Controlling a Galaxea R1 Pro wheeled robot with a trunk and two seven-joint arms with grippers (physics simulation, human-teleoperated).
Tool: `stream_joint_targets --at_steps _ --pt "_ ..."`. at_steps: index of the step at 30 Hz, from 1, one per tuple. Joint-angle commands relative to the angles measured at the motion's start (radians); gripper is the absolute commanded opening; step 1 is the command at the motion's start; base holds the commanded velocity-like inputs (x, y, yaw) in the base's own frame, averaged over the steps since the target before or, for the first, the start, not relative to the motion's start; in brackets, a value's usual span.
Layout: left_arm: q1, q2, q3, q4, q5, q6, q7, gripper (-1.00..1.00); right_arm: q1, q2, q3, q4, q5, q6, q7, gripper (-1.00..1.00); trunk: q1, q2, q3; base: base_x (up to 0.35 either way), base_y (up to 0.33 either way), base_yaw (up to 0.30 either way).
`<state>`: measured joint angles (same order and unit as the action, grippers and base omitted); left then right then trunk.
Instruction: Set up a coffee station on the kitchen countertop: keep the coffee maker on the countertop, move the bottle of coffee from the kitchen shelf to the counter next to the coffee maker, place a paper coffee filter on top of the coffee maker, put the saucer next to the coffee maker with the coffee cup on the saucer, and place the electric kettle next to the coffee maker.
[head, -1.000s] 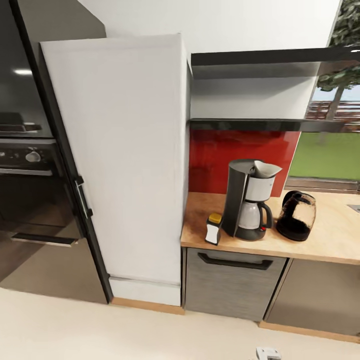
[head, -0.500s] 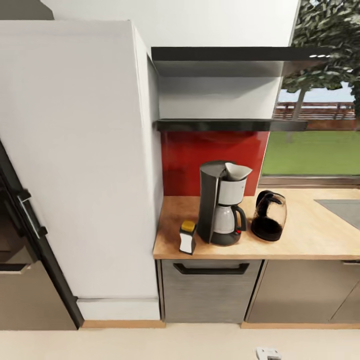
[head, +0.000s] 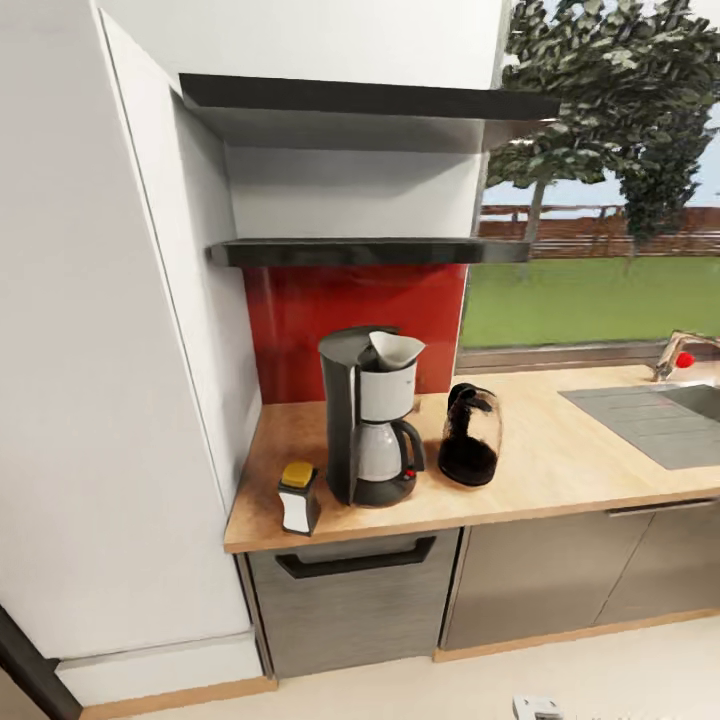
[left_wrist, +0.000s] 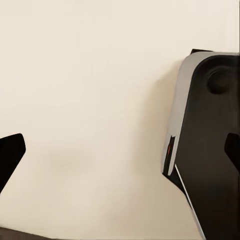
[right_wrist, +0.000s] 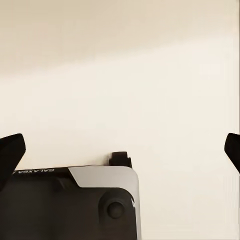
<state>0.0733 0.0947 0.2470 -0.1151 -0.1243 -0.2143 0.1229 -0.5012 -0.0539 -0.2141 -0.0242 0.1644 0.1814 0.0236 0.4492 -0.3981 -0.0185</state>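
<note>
On the wooden countertop (head: 560, 470) stands the black and silver coffee maker (head: 368, 425), with a white paper coffee filter (head: 396, 348) in its top. The small bottle of coffee (head: 299, 497), white with a yellow lid, stands just left of the maker near the counter's front edge. Just right of the maker sits the dark glass electric kettle (head: 470, 436). My left gripper (left_wrist: 120, 155) is open over the pale floor beside my base (left_wrist: 207, 145). My right gripper (right_wrist: 120, 150) is open too, above the floor and my base (right_wrist: 75, 200).
A tall white cabinet (head: 100, 350) walls off the counter's left end. Two black shelves (head: 360, 250) hang above the red backsplash (head: 300, 320). A sink (head: 660, 420) with a faucet (head: 680, 350) lies at the right, under a window. Drawer fronts (head: 350, 590) sit below.
The whole head view has swung to the right: the oven has left the picture and the sink and faucet have come in. The things on the counter have not moved.
</note>
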Motion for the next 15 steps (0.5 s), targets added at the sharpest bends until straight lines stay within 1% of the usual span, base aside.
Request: stream_joint_targets --at_steps 1,15 --pt "0.000 -0.003 0.006 -0.002 -0.011 -0.001 0.003 1.00 0.000 0.000 -0.008 -0.002 0.010 0.006 0.002 1.00 0.001 -0.002 -0.002 0.132 -0.262 -0.267" --pt "0.001 -0.007 0.005 -0.003 -0.008 -0.002 0.003 1.00 0.000 0.000 -0.009 -0.002 0.010 0.006 0.002 1.00 0.001 -0.002 -0.002 0.118 -0.263 -0.267"
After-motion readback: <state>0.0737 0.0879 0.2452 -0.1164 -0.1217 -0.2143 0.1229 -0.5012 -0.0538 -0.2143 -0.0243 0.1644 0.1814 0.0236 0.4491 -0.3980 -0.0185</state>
